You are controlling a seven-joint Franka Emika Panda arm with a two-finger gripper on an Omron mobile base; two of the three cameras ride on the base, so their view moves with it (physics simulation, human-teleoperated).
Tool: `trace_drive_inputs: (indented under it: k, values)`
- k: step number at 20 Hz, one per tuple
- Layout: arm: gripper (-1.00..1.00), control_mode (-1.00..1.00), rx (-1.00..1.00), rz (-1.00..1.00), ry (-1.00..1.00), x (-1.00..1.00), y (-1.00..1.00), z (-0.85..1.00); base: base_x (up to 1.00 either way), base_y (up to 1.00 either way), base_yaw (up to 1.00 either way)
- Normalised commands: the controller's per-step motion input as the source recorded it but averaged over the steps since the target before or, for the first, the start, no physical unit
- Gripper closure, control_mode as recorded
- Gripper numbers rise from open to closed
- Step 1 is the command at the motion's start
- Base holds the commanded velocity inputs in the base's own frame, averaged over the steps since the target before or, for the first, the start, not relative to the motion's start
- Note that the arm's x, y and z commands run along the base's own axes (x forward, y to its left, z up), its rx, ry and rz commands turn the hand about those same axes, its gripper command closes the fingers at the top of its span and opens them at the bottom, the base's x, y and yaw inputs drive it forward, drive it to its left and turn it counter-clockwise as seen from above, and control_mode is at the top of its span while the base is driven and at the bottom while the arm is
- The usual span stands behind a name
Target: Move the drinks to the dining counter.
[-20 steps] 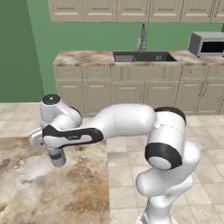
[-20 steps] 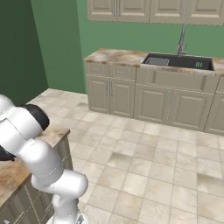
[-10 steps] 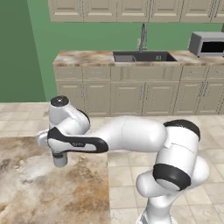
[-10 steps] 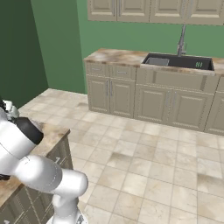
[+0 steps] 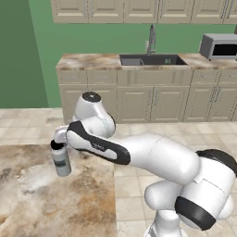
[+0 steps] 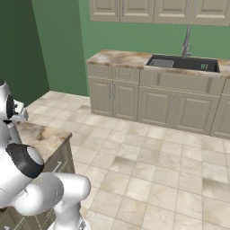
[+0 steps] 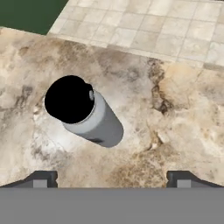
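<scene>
The pale grey bottle (image 5: 60, 160) with a black cap stands upright on the marbled dining counter (image 5: 41, 203), near its far right corner. My gripper (image 5: 58, 137) hovers just above the cap, open and holding nothing. From the hand view I look down on the grey bottle (image 7: 85, 113) on the dining counter (image 7: 175, 109); the gripper (image 7: 112, 179) has its fingertips (image 7: 41, 179) spread wide, and the bottle sits off to the left of them. The dark red bottle is out of view.
Behind the counter lies tiled floor (image 5: 139, 134), then a row of beige cabinets with a sink (image 5: 150, 60) and a microwave (image 5: 218, 46). The dining counter's right edge (image 6: 54, 137) drops to drawer fronts beside my base.
The hand has risen slightly off the grey bottle, which stays standing in the same spot on the counter. The arm's elbow has swung further right.
</scene>
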Motion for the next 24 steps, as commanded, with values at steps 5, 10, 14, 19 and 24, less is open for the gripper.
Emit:
trace_drive_inputs:
  k: [5,10,14,19,24]
  values:
    - [-1.0,-1.0,0.22,-0.05,-0.07,-0.42,-0.5,0.66,0.0,0.0,0.0]
    - [-1.0,-1.0,0.17,-0.02,-0.16,-0.8,-0.6,0.44,0.0,0.0,0.0]
    - [-1.0,-1.0,0.06,-0.01,-0.19,-0.91,-0.59,0.27,0.0,0.0,0.0]
    - [-1.0,-1.0,0.01,-0.01,-0.16,-0.71,-0.53,0.28,0.0,0.0,0.0]
    - [-1.0,-1.0,0.0,0.0,-0.09,-0.33,-0.37,0.32,0.0,0.0,0.0]
